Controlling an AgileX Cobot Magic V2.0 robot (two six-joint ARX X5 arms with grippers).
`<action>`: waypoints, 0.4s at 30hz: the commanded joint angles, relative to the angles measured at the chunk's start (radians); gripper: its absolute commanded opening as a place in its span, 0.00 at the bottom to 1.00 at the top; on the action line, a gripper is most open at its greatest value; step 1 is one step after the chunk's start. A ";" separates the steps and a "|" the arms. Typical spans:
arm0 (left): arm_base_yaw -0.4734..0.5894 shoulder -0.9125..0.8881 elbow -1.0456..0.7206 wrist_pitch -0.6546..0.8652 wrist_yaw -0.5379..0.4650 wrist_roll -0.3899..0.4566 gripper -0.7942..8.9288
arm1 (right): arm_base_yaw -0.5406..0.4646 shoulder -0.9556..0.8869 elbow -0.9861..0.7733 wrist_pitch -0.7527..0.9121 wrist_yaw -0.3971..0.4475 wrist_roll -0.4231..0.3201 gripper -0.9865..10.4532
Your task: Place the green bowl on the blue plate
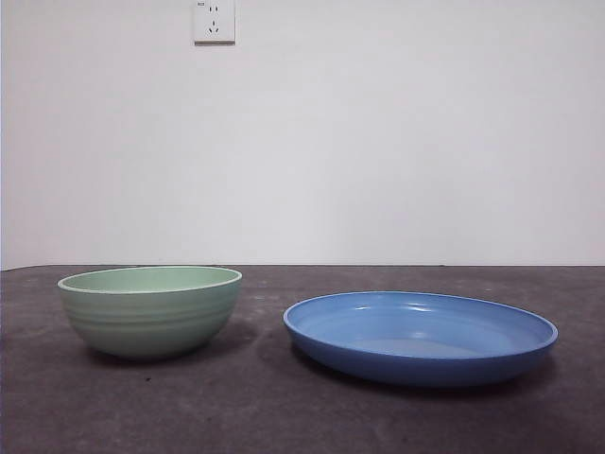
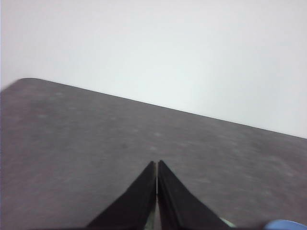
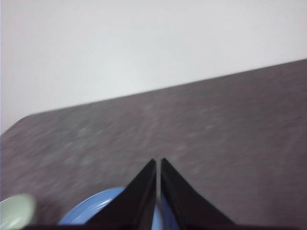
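Note:
The green bowl (image 1: 151,309) stands upright on the dark table at the left of the front view. The blue plate (image 1: 421,336) lies to its right, a short gap between them. Neither gripper shows in the front view. My left gripper (image 2: 157,165) is shut and empty above bare table; a sliver of the blue plate (image 2: 286,224) shows at that picture's edge. My right gripper (image 3: 158,163) is shut and empty, with the blue plate (image 3: 91,211) partly hidden behind its jaws and part of the green bowl (image 3: 17,211) beside the plate.
The dark grey table (image 1: 302,416) runs back to a white wall. A wall socket (image 1: 214,21) sits high on the wall.

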 commanded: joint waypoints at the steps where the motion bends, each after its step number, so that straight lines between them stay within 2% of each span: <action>1: -0.002 0.084 0.124 -0.046 0.098 -0.003 0.09 | 0.000 0.067 0.094 -0.049 -0.085 -0.001 0.10; 7: -0.028 0.250 0.312 -0.176 0.319 -0.005 0.09 | 0.001 0.213 0.283 -0.158 -0.218 -0.043 0.10; 9: -0.057 0.296 0.353 -0.200 0.343 -0.005 0.09 | 0.002 0.259 0.340 -0.191 -0.259 -0.082 0.10; 12: -0.117 0.363 0.402 -0.233 0.363 0.003 0.09 | 0.018 0.321 0.417 -0.249 -0.273 -0.129 0.10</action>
